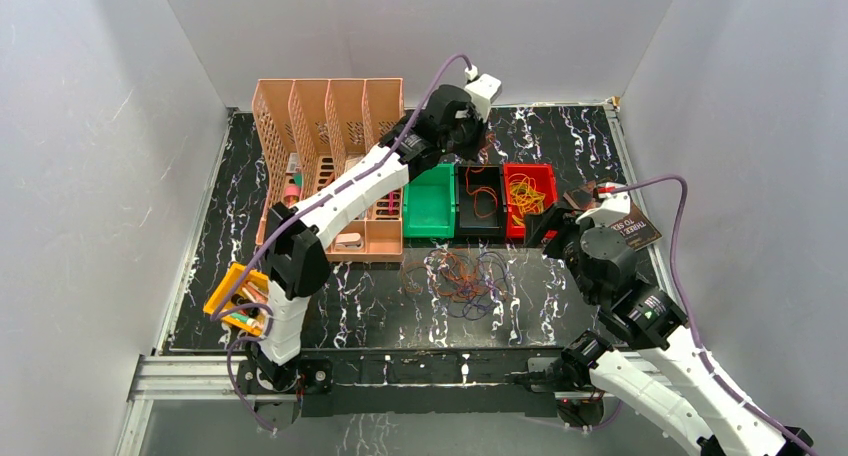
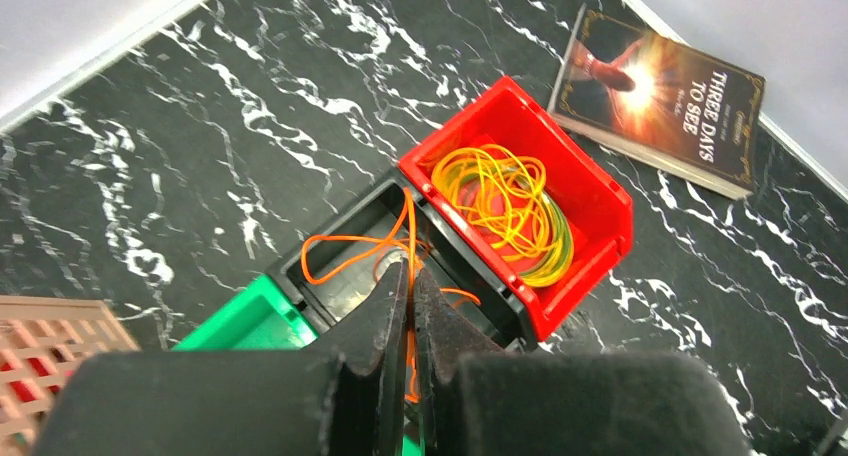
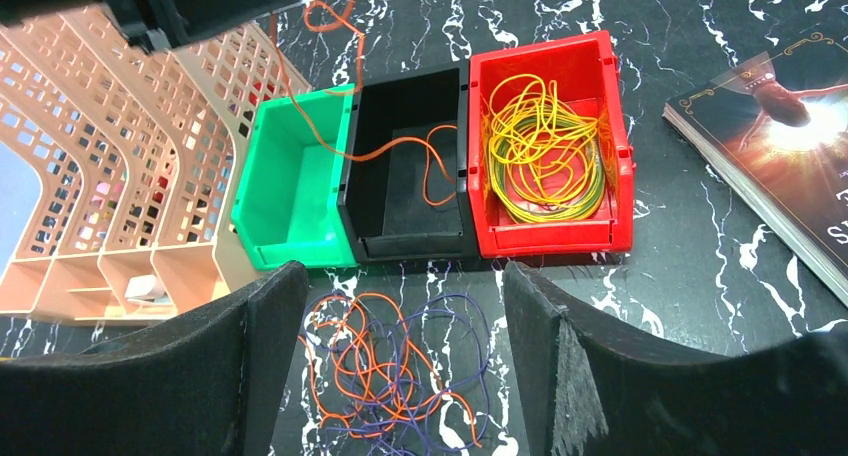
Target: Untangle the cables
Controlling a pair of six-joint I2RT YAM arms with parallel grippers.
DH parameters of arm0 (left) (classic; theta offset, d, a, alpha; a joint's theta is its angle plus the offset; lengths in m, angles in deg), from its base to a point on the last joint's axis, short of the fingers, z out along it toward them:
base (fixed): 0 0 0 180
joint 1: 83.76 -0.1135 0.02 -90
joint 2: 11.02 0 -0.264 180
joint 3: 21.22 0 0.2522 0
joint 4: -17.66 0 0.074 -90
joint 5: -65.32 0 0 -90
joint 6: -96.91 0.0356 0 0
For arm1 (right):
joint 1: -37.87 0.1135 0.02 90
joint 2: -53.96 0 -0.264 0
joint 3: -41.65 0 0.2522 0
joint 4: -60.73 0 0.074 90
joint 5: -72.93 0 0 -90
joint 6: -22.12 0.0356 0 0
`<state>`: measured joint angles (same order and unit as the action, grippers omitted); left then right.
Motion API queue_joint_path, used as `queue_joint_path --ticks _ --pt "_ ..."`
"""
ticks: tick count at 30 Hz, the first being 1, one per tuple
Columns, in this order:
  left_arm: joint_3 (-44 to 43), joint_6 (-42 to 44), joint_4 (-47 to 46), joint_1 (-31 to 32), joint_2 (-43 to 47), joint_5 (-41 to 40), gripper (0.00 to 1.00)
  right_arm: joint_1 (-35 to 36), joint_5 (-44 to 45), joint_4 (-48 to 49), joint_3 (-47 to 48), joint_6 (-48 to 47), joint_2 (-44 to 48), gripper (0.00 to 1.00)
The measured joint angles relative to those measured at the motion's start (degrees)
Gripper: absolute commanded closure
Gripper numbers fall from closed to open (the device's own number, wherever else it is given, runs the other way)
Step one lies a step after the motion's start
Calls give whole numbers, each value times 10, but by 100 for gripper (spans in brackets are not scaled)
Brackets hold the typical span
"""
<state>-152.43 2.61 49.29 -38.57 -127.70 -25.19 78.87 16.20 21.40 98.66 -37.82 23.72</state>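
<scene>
the left jaws are clamped on an orange cable [image 2: 350,241] above the black bin [image 3: 405,244], its tail trailing inside; the next move, i judge, is to let go so it drops in. the right jaws stand apart over the tangle [image 3: 385,376] on the surface [image 3: 680,306], whose crossings are hard to make out.

this is looking like a robotics lab cell: plain white panels [image 1: 100,126] are boxing in a black marbled counter [image 1: 380,316], while the left arm [image 1: 340,201] and right arm [image 1: 650,366] are sitting bolted to a metal rail [image 1: 190,376] at the frame's bottom.
</scene>
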Motion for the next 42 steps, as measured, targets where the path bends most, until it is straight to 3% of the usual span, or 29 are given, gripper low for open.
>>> queue_joint_path --ticks 9,25,35,42 --pt "33 -43 -22 0 -35 65 100 0 0 0 -9 9 9 20" --pt "60 -53 -31 0 -90 70 100 0 -7 0 -19 17 9 20" --pt "46 -38 -31 0 -152 65 61 0 -19 0 -19 23 9 20" --pt "61 -33 -42 0 -133 58 55 0 -20 0 -19 26 7 20"
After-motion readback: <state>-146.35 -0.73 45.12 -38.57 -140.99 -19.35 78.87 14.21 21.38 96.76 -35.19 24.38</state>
